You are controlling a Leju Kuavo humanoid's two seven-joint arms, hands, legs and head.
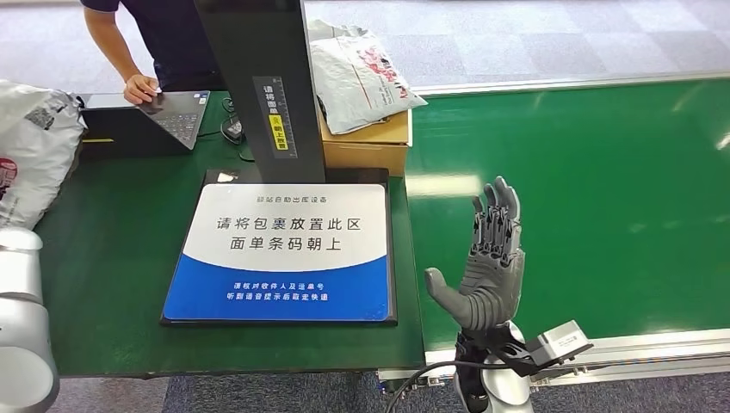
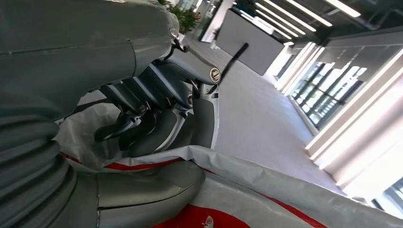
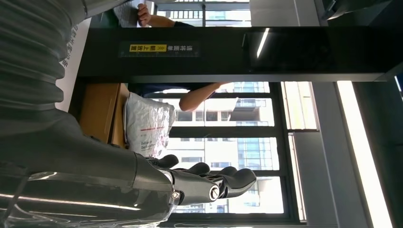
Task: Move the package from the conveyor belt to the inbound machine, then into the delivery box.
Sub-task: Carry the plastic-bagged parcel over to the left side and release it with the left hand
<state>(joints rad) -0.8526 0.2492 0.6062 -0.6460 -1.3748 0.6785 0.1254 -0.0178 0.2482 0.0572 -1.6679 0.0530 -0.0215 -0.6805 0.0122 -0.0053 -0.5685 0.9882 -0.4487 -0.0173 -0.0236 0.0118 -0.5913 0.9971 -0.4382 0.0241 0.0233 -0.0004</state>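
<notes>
Package point(image 1: 34, 146) gripped by left fingers point(image 2: 119, 128) beside green table point(image 1: 112, 249); right fingers point(image 1: 497, 215) spread.

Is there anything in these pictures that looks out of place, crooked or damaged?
Nothing looks damaged or spilled. The left hand grips a crumpled grey package at the table's left edge. Another grey package lies askew on a cardboard box, overhanging it. The right hand is open over the conveyor belt.

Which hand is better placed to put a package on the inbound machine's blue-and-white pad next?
Left. The left hand already holds a grey-and-red package at the table's left side, beside the pad. The right hand is spread open, holding nothing, over the green conveyor belt, which carries no package.
</notes>
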